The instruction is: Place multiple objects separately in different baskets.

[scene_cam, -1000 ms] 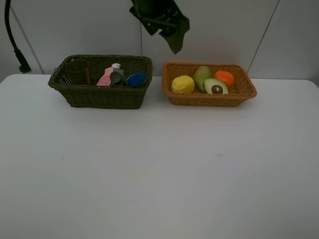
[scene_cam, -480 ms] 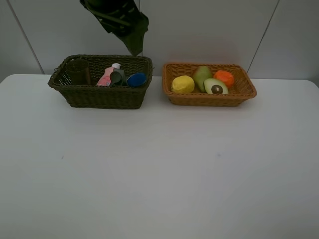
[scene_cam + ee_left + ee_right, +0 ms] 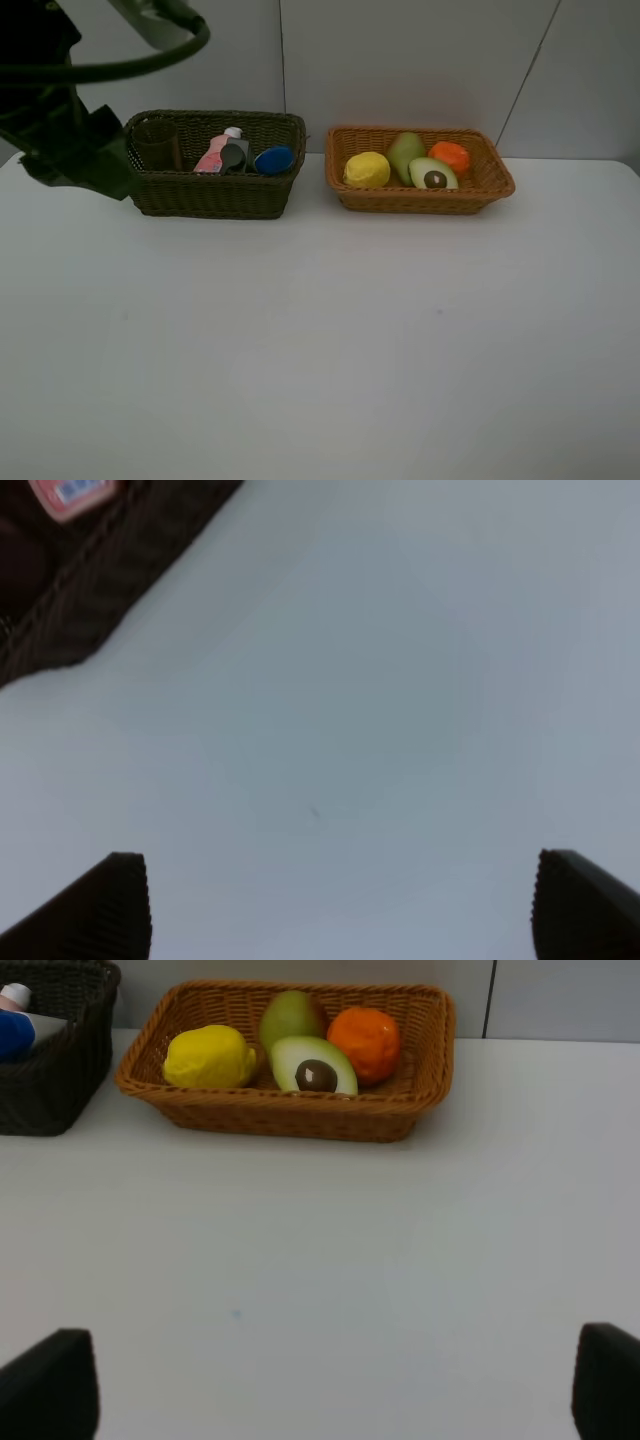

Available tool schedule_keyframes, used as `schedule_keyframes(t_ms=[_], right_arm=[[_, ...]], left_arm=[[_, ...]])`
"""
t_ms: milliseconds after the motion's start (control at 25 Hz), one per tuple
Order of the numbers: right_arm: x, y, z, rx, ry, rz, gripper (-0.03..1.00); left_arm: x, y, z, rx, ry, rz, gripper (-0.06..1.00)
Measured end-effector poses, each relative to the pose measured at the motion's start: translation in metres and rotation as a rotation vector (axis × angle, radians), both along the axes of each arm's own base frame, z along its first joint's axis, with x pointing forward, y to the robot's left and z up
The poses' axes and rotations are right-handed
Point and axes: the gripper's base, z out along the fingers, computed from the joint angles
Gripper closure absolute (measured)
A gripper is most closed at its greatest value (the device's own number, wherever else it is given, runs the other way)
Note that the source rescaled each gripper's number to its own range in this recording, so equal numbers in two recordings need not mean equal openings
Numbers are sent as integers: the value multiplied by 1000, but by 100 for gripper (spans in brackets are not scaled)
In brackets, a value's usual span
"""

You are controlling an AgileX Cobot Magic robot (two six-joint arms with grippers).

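Since both baskets look sorted, I'd pull the left hand [image 3: 335, 905], spread wide and empty, off the dark basket [image 3: 215, 190] beside it, over bare worktop [image 3: 320, 340].

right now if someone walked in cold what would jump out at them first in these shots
Probably the bright fruit in the orange-tan basket at the table's back right: a lemon, a pear, an avocado half and an orange. Beside it on the left, the dark basket holds bottles, with a pink bottle and a blue cap showing. The left arm looms dark beside that basket.
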Motion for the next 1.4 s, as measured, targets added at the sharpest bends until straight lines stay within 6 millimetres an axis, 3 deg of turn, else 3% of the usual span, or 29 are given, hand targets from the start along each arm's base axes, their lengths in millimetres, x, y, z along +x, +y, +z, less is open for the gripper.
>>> schedule_keyframes(t_ms=[280, 440, 800, 1120, 1400], right_arm=[[0, 0, 0, 0, 0, 0, -3], [0, 0, 0, 0, 0, 0, -3], [0, 0, 0, 0, 0, 0, -3], [0, 0, 0, 0, 0, 0, -3], [0, 0, 0, 0, 0, 0, -3]], left_arm=[[-52, 38, -14, -8, 50, 10, -5], [-67, 49, -26, -31, 75, 36, -5], [-99, 86, -56, -199, 105, 281, -5], [-127, 107, -82, -317, -79, 414, -5], [-147, 116, -81, -379, -226, 476, -5]])
